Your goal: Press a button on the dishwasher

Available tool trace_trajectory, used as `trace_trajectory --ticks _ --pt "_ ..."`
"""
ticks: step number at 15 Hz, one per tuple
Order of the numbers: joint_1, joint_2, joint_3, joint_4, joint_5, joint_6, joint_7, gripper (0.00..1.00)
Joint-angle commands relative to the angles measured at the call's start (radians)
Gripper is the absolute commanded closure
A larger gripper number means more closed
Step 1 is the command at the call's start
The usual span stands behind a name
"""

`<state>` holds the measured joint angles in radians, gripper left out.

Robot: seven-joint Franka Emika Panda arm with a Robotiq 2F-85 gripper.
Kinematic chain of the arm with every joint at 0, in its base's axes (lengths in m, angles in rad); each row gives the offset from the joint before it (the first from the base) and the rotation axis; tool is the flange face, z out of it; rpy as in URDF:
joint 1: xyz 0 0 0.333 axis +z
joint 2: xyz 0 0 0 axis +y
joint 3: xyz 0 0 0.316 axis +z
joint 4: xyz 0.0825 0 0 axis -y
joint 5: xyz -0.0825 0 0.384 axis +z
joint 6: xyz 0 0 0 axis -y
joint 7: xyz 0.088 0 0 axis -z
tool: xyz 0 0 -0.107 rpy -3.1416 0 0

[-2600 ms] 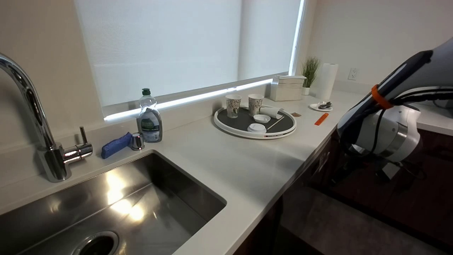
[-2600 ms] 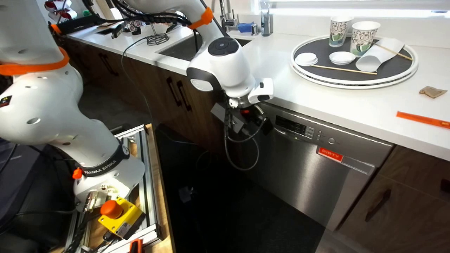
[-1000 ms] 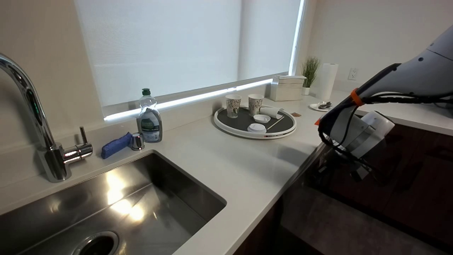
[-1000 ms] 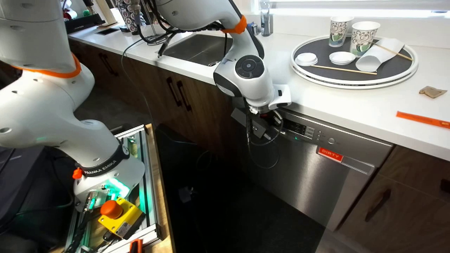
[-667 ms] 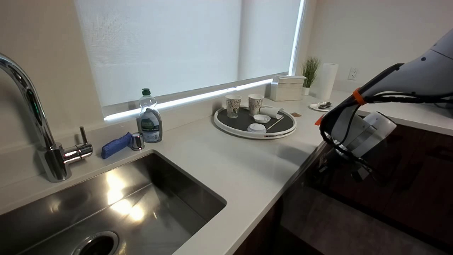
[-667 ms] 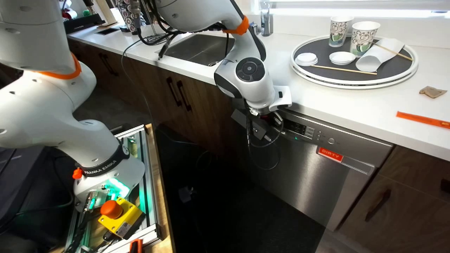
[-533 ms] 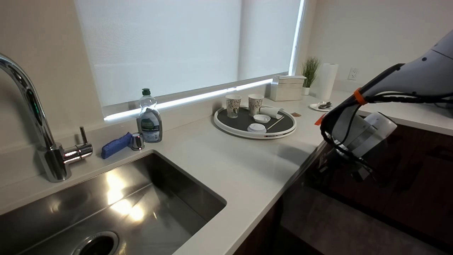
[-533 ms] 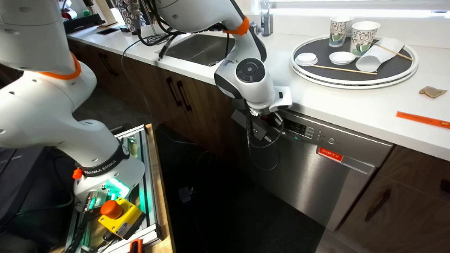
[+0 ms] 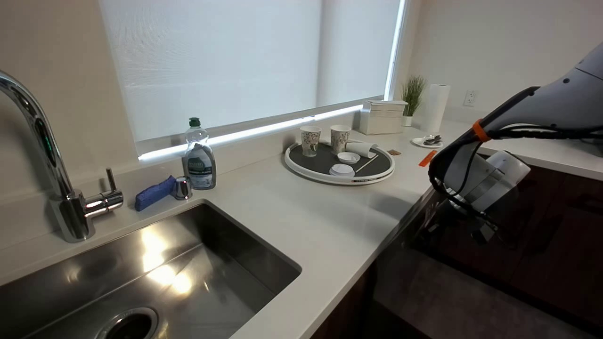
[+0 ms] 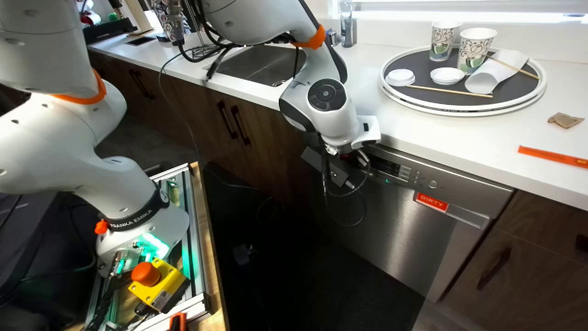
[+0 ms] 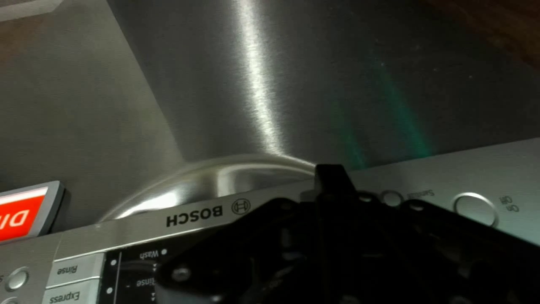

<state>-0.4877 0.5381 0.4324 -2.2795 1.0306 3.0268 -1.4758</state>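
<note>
The dishwasher [image 10: 404, 234] has a brushed-steel front below the counter, with a control strip along its top. In the wrist view that strip appears upside down, lettered BOSCH. A large round On/Off button [image 11: 476, 210] lies right of my gripper [image 11: 331, 171], and a smaller round button [image 11: 391, 198] sits nearer to it. My black fingers are together with nothing between them, their tips over the strip between the logo and the small button. Whether they touch the panel I cannot tell. In an exterior view the arm's hand [image 10: 335, 115] hangs at the strip's left end, covering part of it.
The white counter [image 10: 436, 133] overhangs the panel. On it stand a round tray [image 10: 459, 109] with cups and lids, and an orange strip [image 10: 553, 156]. A red DIRTY sign [image 10: 432, 202] sticks to the front. Cables [image 10: 358, 220] loop below the hand.
Since the oldest frames, the arm has swung toward the dishwasher, moving along the control strip, and a green light has come on at the base. Over the last half second it has barely shifted.
</note>
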Motion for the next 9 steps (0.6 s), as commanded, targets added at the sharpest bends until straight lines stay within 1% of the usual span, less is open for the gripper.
trace_trajectory --ticks 1,9 --pt "-0.026 -0.015 0.02 -0.019 0.0 -0.003 -0.059 1.0" --pt "-0.032 -0.046 0.03 -0.029 0.01 0.004 -0.073 1.0"
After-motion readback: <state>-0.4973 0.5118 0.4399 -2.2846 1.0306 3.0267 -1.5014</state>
